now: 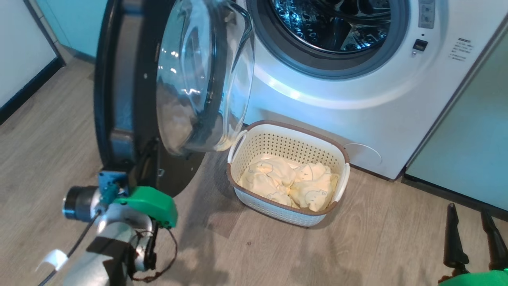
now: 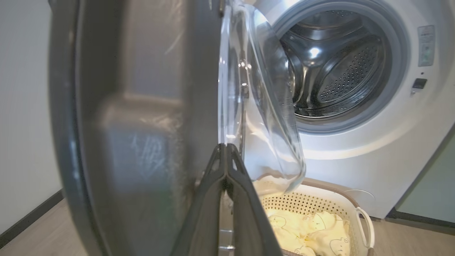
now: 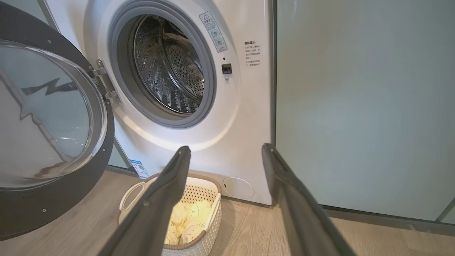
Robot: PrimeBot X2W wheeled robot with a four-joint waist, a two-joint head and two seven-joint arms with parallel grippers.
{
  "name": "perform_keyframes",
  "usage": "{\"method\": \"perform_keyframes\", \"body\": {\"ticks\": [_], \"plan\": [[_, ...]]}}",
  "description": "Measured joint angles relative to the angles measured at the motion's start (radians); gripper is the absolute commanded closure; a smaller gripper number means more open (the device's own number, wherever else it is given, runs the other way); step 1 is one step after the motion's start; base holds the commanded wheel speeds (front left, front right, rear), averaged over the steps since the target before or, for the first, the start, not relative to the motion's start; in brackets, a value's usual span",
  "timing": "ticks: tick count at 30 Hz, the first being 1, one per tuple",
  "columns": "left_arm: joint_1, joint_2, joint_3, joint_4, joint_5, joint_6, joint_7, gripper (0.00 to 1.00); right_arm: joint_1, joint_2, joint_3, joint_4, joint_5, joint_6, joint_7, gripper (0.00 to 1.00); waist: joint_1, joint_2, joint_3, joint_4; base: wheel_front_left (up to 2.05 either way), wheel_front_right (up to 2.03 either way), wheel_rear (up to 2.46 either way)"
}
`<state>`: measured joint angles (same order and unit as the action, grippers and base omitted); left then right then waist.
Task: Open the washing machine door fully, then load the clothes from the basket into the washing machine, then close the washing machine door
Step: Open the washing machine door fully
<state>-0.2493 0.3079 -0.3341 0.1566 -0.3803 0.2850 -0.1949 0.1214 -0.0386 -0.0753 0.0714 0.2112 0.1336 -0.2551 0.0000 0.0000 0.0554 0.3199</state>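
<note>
The left gripper (image 2: 225, 147) has its two long dark fingers pressed together with nothing between them. Its tips lie close against the inner face of the washing machine door (image 1: 119, 79), beside the edge of the glass bowl (image 1: 198, 71); whether they touch the door I cannot tell. The right gripper (image 3: 225, 149) hangs low at the right with its fingers spread wide, holding nothing and touching nothing, well apart from the basket. The door is swung out to the left of the washing machine (image 1: 357, 91), a broad round frame with a glossy black rim, a matt grey inner face and a bulging clear bowl that catches bright reflections. The machine's front is smooth white with a shallow round recess, and a grey ring (image 1: 317, 59) surrounds the perforated steel drum (image 1: 333, 24), which looks empty in the part that shows. The basket (image 1: 293, 128) stands on the pale wood-grain floor (image 1: 357, 246) just in front of the machine, below the drum opening and beside the door's lower edge; it is a cream plastic rectangle with rounded corners, perforated walls, a brown rim and white side handles (image 1: 344, 180). The clothes (image 1: 293, 182) lie crumpled inside it, soft pale yellow cloth with small faint printed figures. A smooth pale green cabinet (image 1: 468, 139) stands just to the machine's right.
</note>
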Motion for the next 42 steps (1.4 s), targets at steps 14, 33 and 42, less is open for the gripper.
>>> {"method": "perform_keyframes", "body": {"ticks": [14,33,42], "plan": [[-0.038,0.037,0.077,0.124,-0.027,-0.037,-0.048,1.0,0.0,0.0,0.001,0.002,-0.002,0.0,0.0,0.0,0.0,0.0,-0.002,0.015,0.0,0.0,0.0],[-0.128,0.06,0.278,0.274,0.03,-0.125,-0.056,1.0,0.019,0.001,-0.017,-0.017,-0.03,0.0,0.0,0.0,0.0,0.0,0.048,-0.005,0.0,0.0,0.0],[-0.184,0.055,0.357,0.327,0.095,-0.181,-0.057,1.0,0.015,0.001,-0.023,-0.029,-0.063,0.0,0.0,0.0,0.0,0.0,0.097,0.004,0.0,0.0,0.0]]}}
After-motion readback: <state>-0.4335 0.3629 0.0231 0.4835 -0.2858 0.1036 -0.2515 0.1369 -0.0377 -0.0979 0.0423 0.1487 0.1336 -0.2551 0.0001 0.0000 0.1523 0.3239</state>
